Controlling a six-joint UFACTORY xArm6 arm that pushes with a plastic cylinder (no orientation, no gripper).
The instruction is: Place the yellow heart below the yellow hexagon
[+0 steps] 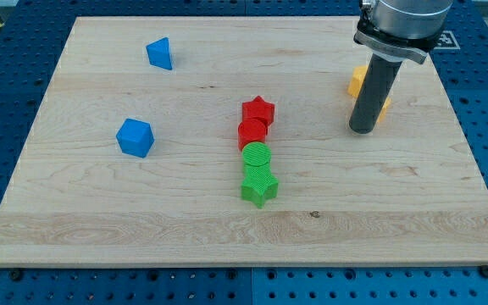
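Two yellow blocks sit at the board's upper right, both partly hidden behind my rod, so I cannot make out which is the heart and which the hexagon. One yellow block (357, 80) shows at the rod's left. The other yellow block (385, 107) shows at the rod's right, slightly lower. My tip (362, 130) rests on the board just below and between them, close to both; whether it touches them cannot be told.
A column of blocks stands mid-board: a red star (258, 110), a red cylinder (252, 133), a green cylinder (257, 156) and a green star (259, 188). A blue triangular block (160, 53) lies upper left. A blue angular block (135, 137) lies left.
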